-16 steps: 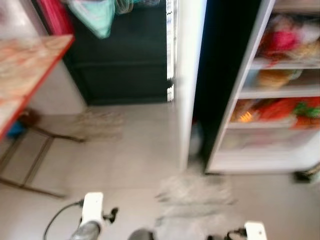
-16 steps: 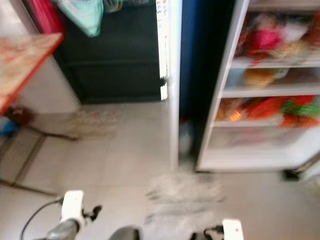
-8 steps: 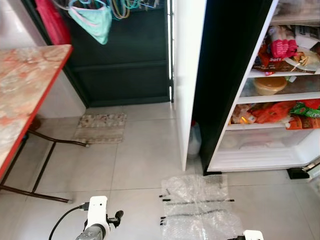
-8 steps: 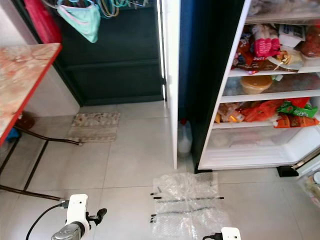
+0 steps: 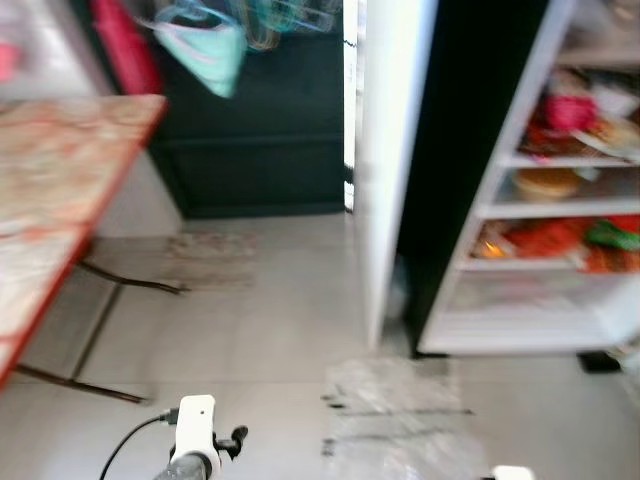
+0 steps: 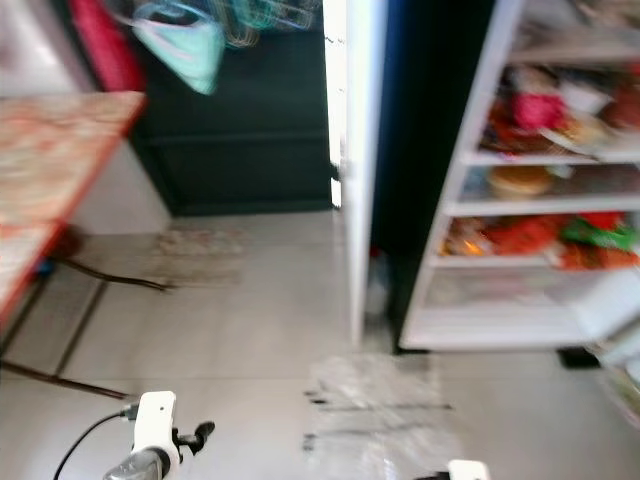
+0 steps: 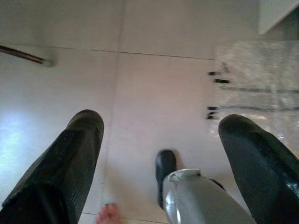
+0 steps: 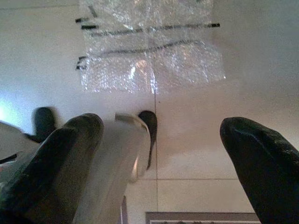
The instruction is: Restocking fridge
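Ahead stood the open white fridge (image 5: 520,250); both pincers, left (image 7: 159,140) and right (image 8: 159,140), hung released, empty. You risked slipping on the clear bubble-wrap sheet (image 8: 149,51).

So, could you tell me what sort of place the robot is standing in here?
Most likely a home kitchen or utility area. An open fridge with stocked shelves stands on the right, a red-edged folding table on the left, and a small mat lies on the tiled floor before a dark door.
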Tool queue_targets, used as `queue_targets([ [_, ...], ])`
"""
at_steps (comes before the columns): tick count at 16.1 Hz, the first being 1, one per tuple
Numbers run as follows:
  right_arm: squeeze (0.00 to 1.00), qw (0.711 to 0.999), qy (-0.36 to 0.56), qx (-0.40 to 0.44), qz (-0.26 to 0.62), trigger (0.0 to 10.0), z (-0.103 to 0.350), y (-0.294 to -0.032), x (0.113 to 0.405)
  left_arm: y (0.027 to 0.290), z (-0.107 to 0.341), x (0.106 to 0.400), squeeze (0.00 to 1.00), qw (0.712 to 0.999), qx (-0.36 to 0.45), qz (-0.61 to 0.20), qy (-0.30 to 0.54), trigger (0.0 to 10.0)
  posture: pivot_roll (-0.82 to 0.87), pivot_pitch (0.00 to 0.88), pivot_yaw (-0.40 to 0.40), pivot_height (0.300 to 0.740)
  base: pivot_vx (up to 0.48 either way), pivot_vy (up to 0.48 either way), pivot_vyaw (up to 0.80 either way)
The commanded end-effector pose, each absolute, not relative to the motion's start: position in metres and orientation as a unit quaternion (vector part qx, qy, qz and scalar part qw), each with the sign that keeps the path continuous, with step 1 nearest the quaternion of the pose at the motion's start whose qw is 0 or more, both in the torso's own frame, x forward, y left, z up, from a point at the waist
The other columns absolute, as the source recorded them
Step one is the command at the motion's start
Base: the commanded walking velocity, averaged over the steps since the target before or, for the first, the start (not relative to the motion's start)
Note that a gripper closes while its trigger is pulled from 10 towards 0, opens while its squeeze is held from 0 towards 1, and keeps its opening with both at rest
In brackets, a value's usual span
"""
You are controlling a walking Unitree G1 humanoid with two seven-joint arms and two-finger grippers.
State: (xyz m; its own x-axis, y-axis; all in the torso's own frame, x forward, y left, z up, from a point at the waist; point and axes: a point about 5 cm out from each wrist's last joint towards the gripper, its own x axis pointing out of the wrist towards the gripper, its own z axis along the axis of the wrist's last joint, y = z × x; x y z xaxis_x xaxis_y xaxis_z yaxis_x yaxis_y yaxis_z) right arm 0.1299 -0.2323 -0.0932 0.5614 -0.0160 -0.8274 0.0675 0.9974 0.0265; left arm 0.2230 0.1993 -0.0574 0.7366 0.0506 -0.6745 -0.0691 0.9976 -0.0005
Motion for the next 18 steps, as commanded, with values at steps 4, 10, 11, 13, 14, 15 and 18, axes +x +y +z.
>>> queue_targets([
  [4, 0.0, 0.874, 0.482, 0.048, -0.031, 10.0, -0.0988, -0.2218, 0.1223, 0.2095, -0.0633, 0.2114, 0.0, 0.922, -0.007, 0.044, 0.384, 10.0, 0.01, 0.119, 0.074, 0.74, 0.0, 0.085, -0.19],
  [10, 0.0, 0.874, 0.482, 0.046, -0.034, 10.0, -0.0989, -0.2215, 0.1224, 0.2108, -0.0627, 0.2119, 0.0, 0.923, -0.006, 0.044, 0.382, 10.0, 0.01, 0.111, 0.079, 0.74, 0.0, 0.0, -0.76],
  [11, 0.0, 0.874, 0.482, 0.045, -0.033, 10.0, -0.0989, -0.2215, 0.1225, 0.2107, -0.0625, 0.2122, 0.0, 0.923, -0.007, 0.044, 0.382, 10.0, 0.01, 0.111, 0.079, 0.74, 0.0, 0.0, -0.76],
  [13, 0.0, 0.874, 0.483, 0.045, -0.032, 10.0, -0.0991, -0.2212, 0.1221, 0.2107, -0.0628, 0.212, 0.0, 0.923, -0.006, 0.045, 0.383, 10.0, 0.01, 0.105, 0.076, 0.74, 0.0, 0.0, -0.76],
  [14, 0.0, 0.874, 0.483, 0.045, -0.033, 10.0, -0.0992, -0.221, 0.1218, 0.2104, -0.0628, 0.2119, 0.0, 0.923, -0.006, 0.045, 0.383, 10.0, 0.01, 0.1, 0.078, 0.74, 0.0, 0.0, -0.76],
  [15, 0.0, 0.874, 0.483, 0.045, -0.032, 10.0, -0.0993, -0.2208, 0.1217, 0.2101, -0.0629, 0.2119, 0.0, 0.923, -0.006, 0.045, 0.382, 10.0, 0.01, 0.098, 0.078, 0.74, 0.0, 0.0, -0.76],
  [18, 0.0, 0.874, 0.483, 0.046, -0.034, 10.0, -0.0994, -0.2204, 0.1215, 0.2095, -0.0624, 0.2129, 0.0, 0.924, -0.006, 0.045, 0.381, 10.0, 0.01, 0.094, 0.08, 0.74, 0.0, 0.0, -0.76],
])
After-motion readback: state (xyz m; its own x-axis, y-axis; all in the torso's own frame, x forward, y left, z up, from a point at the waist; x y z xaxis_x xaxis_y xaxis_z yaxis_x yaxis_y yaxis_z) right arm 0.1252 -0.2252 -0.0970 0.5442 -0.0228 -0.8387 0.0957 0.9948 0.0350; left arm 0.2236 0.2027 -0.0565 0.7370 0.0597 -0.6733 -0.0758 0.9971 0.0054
